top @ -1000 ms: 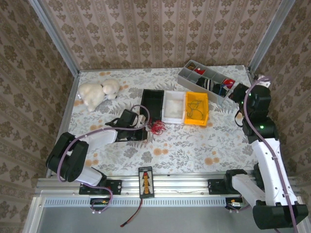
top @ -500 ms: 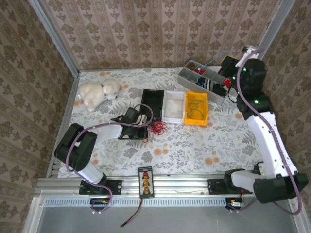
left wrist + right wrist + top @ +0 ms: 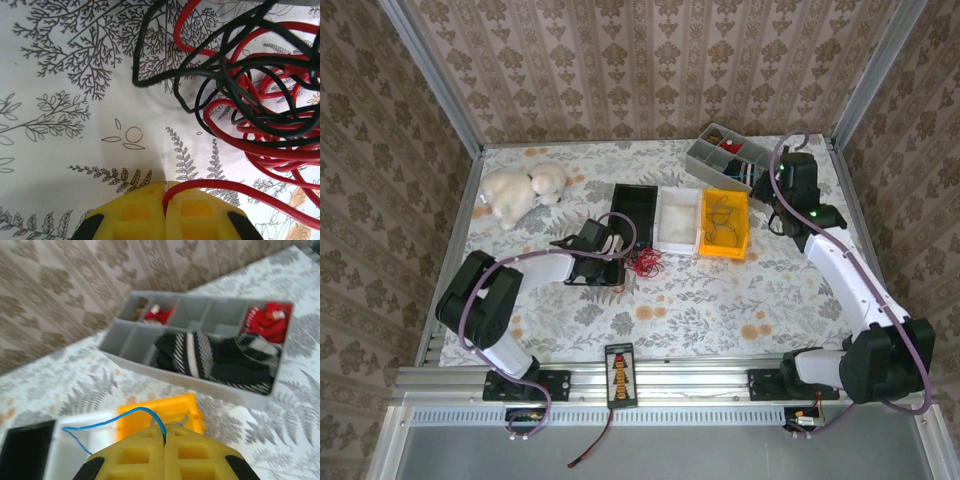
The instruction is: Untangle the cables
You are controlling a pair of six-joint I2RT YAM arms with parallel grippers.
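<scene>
The left gripper [image 3: 165, 192] has its jaws pressed together on one red wire [image 3: 210, 182]. It sits just beside the tangle of red and black cables [image 3: 250, 100], which lies on the table [image 3: 60, 140] near the black bin [image 3: 632, 205]. The right gripper [image 3: 164, 436] pinches a thin blue wire [image 3: 137, 410] above the yellow bin [image 3: 192, 412], near the grey tray [image 3: 195, 307]. To do this well, I judge the left should draw its red strand slowly away from the knot and low over the table. It should watch that the black loops slip off rather than tighten.
</scene>
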